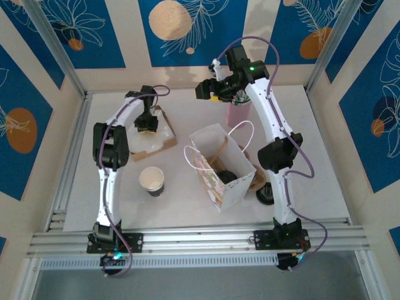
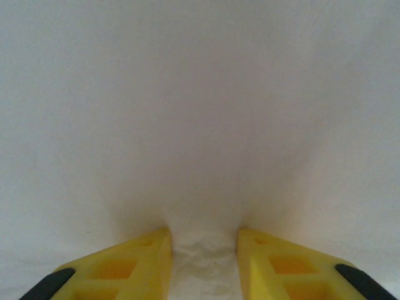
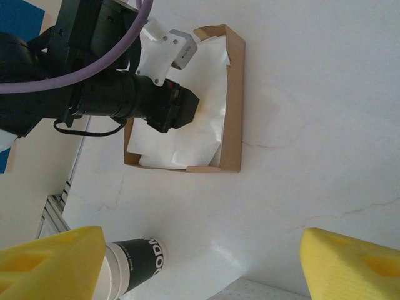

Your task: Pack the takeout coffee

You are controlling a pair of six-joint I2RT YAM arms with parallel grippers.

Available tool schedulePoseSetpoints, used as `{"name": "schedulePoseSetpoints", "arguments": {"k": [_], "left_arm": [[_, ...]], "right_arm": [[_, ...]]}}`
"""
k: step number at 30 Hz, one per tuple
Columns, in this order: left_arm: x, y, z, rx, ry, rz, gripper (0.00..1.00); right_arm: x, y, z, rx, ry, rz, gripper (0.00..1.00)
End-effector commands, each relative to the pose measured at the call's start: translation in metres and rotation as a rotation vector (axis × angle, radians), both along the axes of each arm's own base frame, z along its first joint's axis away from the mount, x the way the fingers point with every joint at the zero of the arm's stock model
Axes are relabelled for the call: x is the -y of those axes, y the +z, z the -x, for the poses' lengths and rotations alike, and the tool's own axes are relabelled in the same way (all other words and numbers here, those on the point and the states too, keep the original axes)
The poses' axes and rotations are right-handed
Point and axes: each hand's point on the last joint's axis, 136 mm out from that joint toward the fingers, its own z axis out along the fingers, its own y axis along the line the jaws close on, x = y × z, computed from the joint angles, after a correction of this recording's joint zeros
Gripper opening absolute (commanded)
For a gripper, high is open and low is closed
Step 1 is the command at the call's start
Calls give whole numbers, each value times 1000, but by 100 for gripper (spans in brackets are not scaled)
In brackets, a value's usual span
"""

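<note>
A white, faintly veined counter [image 1: 181, 203] sits inside an aluminium frame, walled by blue panels printed with leaves and orange discs. The left arm bends forward over a shallow cardboard tray [image 1: 150, 153]. The left gripper [image 2: 203, 240] presses into the tray's white paper liner [image 2: 200, 94], its yellow fingers narrowly apart with crumpled paper between them; whether the paper is pinched I cannot tell. The right arm arches toward the back, and the right gripper [image 3: 200, 250] is spread wide, holding nothing. The takeout coffee [image 1: 226, 177], black-lidded, stands inside the white gift bag [image 1: 206, 178] mid-counter. A lidless paper cup [image 1: 152, 180] stands left of the bag.
</note>
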Motion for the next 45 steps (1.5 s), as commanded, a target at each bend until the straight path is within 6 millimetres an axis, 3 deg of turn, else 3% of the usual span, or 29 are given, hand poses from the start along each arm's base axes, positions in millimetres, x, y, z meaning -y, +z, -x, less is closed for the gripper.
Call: {"name": "schedulePoseSetpoints", "arguments": {"k": [1,9,18,33,40,45], "left_arm": [[-6,1,0,-18,-1,3,29],[-9,-1,-2,-15,3,-9,15],[-10,10,-3,5,2,-7,0],[-12,78,-1,136,-7,7,0],[-15,63,0,102,-3,-7,0],[-14,50,0,75,6,-1,12]], "right_arm": [[-4,5,6,1,30,-20,81],[-6,12,9,12,37,-29,81],[-7,15,13,19,46,-30,81],[-9,22,18,34,52,-29,80],[-11,19,19,30,57,-26,80],[-12,18,20,28,61,-22,80]]}}
